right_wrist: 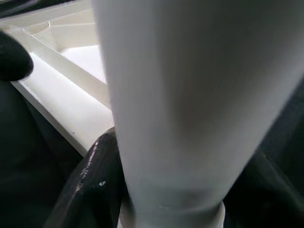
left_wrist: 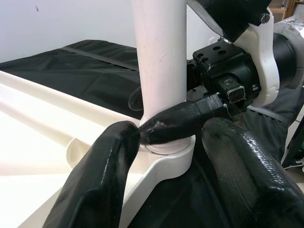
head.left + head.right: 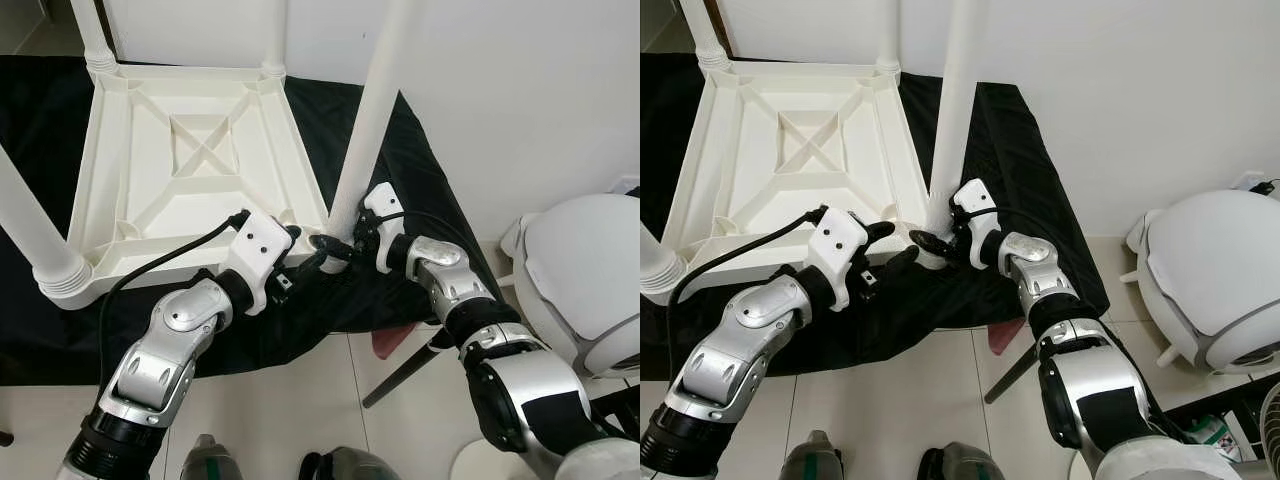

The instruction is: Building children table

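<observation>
Tabletop [image 3: 190, 160], white plastic and turned underside up, lies on a black cloth [image 3: 400, 160] spread over a table, with its ribbed frame and cross braces facing the camera. Four white legs stand up from its corners; the leg [image 3: 375, 110] at the corner nearest the robot's right arm is the one both end effectors are working at. Its foot sits in the round corner socket [image 2: 168, 156] of the tabletop.

Right end effector [image 3: 940, 240] is at the base of that leg, fingers closed around it just above the socket; one black fingertip [image 2: 175, 126] crosses the front of the leg. Left end effector [image 3: 310, 262] reaches in from the other side of the same corner, its two fingers spread wide with the socket between them, not clamped on anything.

Beyond the cloth, on the side of the leg away from the tabletop, a rounded white object [image 3: 585, 270] sits on the floor by the wall, and a dark leg of the cloth-covered table stands on the tiles near it.

From the left wrist, the right end effector's black body and white bracket show just behind the leg. From the right wrist, the leg [image 1: 199, 104] looms close and blurred, with a black finger [image 1: 95, 185] pressed beside it and the tabletop's rim [image 1: 71, 95] behind.
</observation>
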You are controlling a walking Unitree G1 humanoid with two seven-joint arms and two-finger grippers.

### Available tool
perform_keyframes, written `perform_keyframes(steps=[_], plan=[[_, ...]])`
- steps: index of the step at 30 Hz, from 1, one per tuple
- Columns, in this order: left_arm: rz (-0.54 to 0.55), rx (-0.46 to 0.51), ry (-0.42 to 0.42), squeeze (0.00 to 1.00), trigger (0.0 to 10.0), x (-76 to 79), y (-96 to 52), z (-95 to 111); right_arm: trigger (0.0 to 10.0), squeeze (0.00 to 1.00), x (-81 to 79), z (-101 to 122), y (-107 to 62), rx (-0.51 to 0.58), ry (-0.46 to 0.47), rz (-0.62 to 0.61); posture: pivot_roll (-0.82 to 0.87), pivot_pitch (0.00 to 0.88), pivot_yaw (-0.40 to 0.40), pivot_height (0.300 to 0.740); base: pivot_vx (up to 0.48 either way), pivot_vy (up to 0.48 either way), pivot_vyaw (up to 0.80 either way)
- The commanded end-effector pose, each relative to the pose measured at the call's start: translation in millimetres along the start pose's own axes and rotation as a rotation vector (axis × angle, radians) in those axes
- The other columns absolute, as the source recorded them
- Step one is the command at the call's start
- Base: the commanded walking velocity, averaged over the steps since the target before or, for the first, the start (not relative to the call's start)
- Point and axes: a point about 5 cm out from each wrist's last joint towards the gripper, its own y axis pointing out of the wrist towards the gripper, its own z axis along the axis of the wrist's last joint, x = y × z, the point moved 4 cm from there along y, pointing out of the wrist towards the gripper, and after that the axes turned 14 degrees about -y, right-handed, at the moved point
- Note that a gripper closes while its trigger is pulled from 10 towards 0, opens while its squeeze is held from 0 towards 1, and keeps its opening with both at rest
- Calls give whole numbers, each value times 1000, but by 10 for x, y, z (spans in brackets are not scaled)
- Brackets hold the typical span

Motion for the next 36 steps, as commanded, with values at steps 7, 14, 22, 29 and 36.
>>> perform_keyframes(steps=[7, 14, 22, 29, 36], plan=[[-30, 5, -2, 0, 10000, 50, 7, 26, 0, 0, -20, -120, -51, -20, 46, -17, 69, 7, -123, 740, 0, 0, 0], [-36, 3, -3, 0, 10000, 57, 7, 22, 10000, 0, 46, -165, -57, -53, 88, -112, 64, 16, -124, 740, 0, 0, 0], [-40, 0, -10, 0, 10000, 79, -1, 7, 10000, 0, 200, -66, -61, -54, 108, -400, 56, 22, -124, 740, 0, 0, 0], [-46, -1, -13, 0, 10000, 93, 7, 0, 10000, 0, 211, -112, -126, -126, 175, -652, 44, 26, -118, 740, 0, 0, 0], [-60, -2, -13, 0, 10000, 109, 29, 0, 10000, 0, -8, 61, -61, -114, 131, -730, 37, 25, -112, 740, 0, 0, 0]])
